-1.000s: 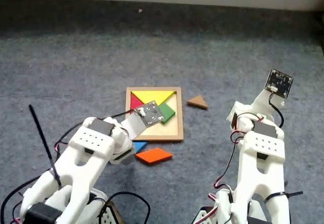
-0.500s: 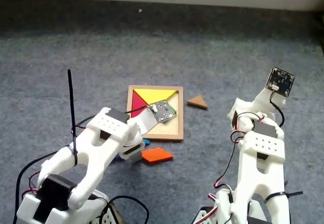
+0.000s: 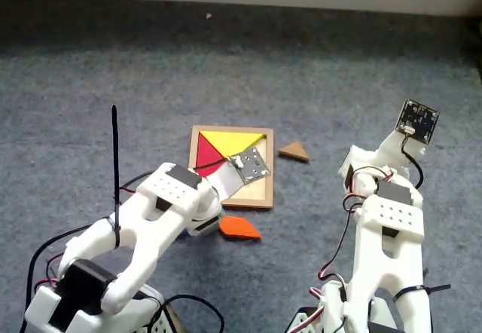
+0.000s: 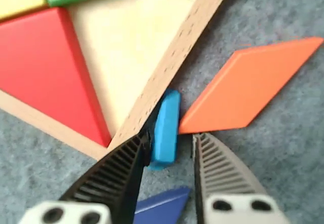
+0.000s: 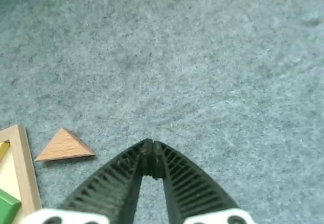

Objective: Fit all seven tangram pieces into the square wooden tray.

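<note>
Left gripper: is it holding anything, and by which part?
Nothing gripped yet. The left gripper is open astride the blue piece leaning on the tray rim; the black finger seems to touch its face, the other stands apart.

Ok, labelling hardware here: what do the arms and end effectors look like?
The left arm and right arm are blocky white shells dotted with small holes, trailing black, red and white wires. A small circuit board sits at each wrist. The left end effector and right end effector have tapering, ribbed fingers.
</note>
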